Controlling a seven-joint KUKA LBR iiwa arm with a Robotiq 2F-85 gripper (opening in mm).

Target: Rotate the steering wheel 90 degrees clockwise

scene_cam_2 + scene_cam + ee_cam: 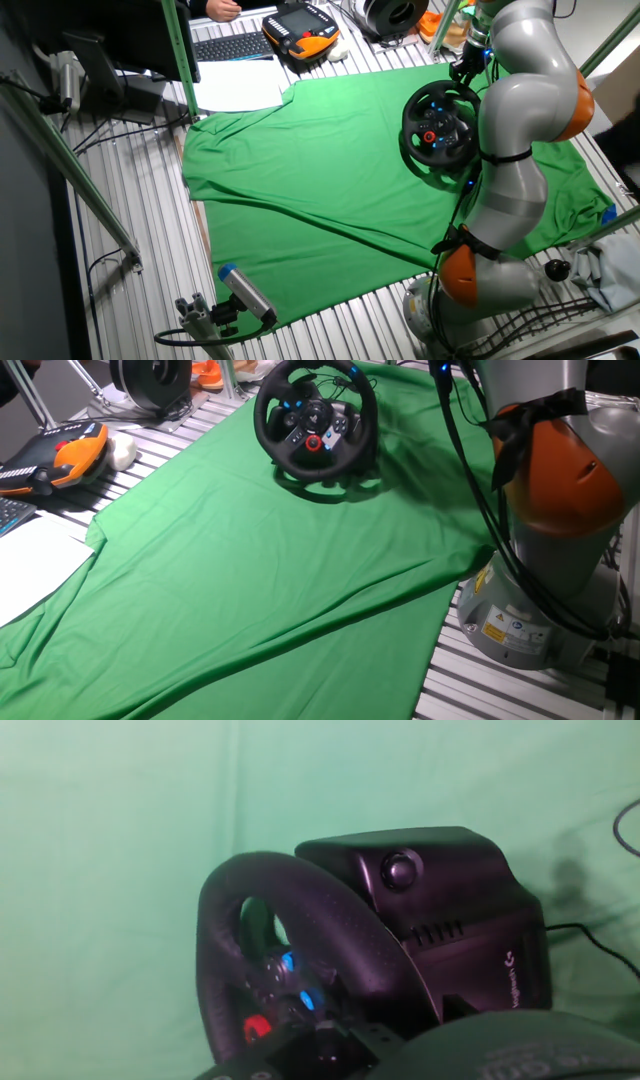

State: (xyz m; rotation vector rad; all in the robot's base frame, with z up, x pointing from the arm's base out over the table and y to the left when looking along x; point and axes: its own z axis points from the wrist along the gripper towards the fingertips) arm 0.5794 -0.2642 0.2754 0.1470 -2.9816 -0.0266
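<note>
The steering wheel [313,432] is a black racing wheel with a thick rim, blue lights and a red knob on its hub. It stands on a bulky black base on the green cloth [280,580] at the far side. In the other fixed view the wheel [438,125] is next to my arm. My gripper [466,63] hangs just behind the wheel's top, and its fingers are too small and dark to make out. The hand view looks down on the rim [300,920] and the base [450,900]. A dark rounded part of the hand fills the bottom edge.
An orange and black teach pendant [60,455] and white paper [30,565] lie at the left. A round black-and-silver drum-like device [150,380] stands behind. My arm's base [520,620] is at the right. A keyboard [235,45] lies at the far end. A cable [625,820] runs behind the wheel's base.
</note>
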